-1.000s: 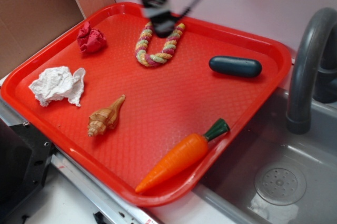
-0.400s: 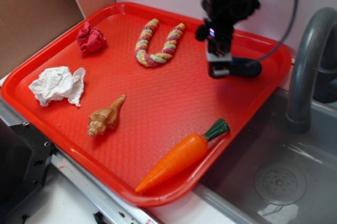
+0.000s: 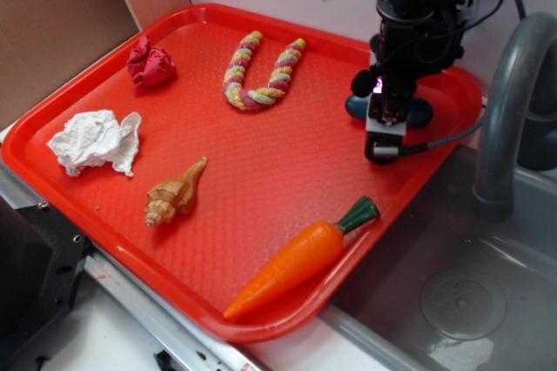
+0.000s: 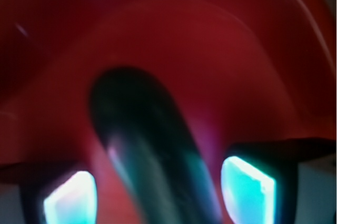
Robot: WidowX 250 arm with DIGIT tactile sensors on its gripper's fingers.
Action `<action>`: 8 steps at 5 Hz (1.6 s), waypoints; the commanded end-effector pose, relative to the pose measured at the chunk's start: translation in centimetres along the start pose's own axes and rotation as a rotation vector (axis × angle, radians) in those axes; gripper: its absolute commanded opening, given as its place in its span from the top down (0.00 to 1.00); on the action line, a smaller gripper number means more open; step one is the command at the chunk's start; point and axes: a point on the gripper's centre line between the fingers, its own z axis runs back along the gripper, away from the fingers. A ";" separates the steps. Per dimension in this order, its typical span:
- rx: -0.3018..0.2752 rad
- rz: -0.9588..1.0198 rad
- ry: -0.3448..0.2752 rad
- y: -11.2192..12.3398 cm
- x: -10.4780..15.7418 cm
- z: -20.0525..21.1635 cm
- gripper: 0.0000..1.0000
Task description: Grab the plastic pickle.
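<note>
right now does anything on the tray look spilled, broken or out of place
Nothing stands out. The plastic pickle lies flat on the red tray between the open gripper fingers. The carrot, shell, rope and two crumpled wads look intact, though the wrist view is blurred.

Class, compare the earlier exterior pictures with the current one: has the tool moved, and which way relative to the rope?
Yes. The tool has moved right, away from the rope, and now stands over the pickle near the tray's right edge.

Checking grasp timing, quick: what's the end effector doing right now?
End effector: open, fingers either side of the pickle, not yet closed on it.
</note>
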 end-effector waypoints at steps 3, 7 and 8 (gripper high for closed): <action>0.196 0.554 -0.127 0.8 -8.3 5.4 1.00; 0.119 1.050 -0.106 -4.0 -16.6 14.6 1.00; 0.161 1.066 -0.149 -4.2 -17.1 15.1 1.00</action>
